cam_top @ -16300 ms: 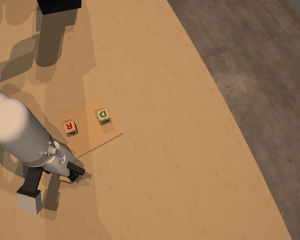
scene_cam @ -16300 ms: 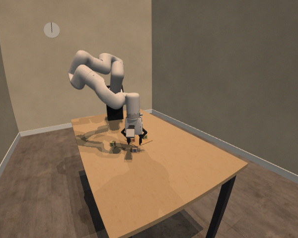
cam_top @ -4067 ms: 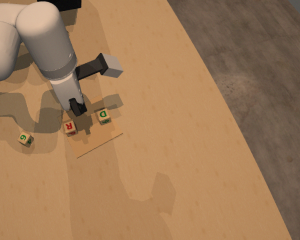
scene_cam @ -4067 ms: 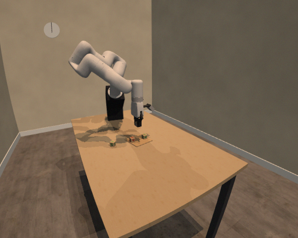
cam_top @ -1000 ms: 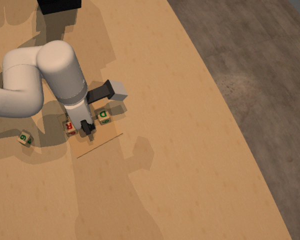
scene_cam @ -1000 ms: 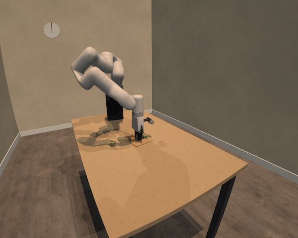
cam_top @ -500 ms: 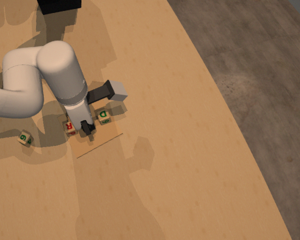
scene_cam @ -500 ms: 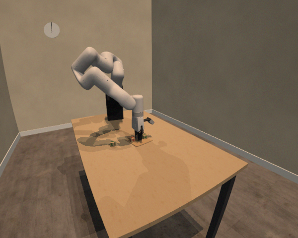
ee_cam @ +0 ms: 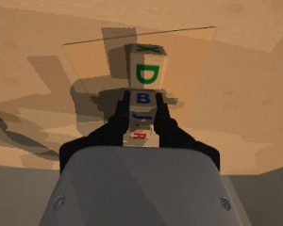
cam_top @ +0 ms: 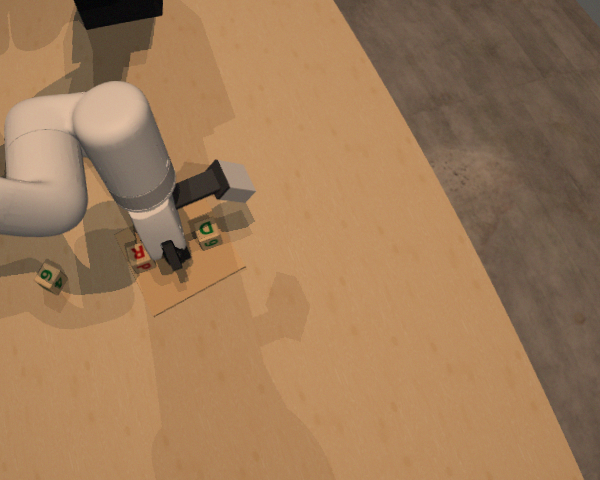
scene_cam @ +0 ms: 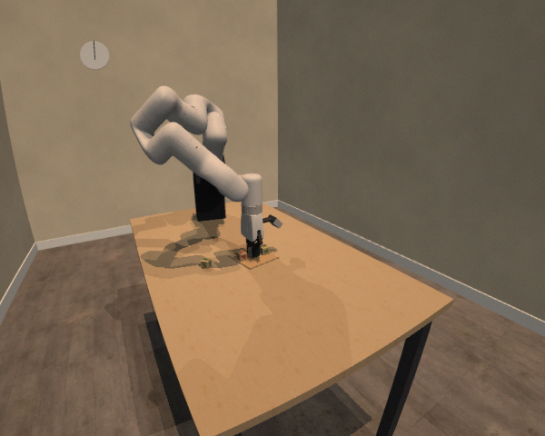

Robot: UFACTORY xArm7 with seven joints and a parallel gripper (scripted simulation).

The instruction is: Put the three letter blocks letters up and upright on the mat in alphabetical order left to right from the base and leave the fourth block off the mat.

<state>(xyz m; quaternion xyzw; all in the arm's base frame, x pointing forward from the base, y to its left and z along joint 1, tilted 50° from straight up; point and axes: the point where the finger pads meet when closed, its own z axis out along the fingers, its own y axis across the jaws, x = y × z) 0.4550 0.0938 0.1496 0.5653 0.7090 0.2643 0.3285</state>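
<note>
My gripper points down, low over the middle of the mat. It is shut on the J block, whose J appears to face up and whose blue B side faces the D block. The fingers hide most of it in the top and exterior views; whether it touches the mat I cannot tell. The D block lies on the mat on one side, green D up. The R block lies on the other side, red R up.
The fourth block, with a green 6 on top, lies off the mat beyond the R block. The wrist camera sticks out on the D block's side. The black base stand is at the table's far end.
</note>
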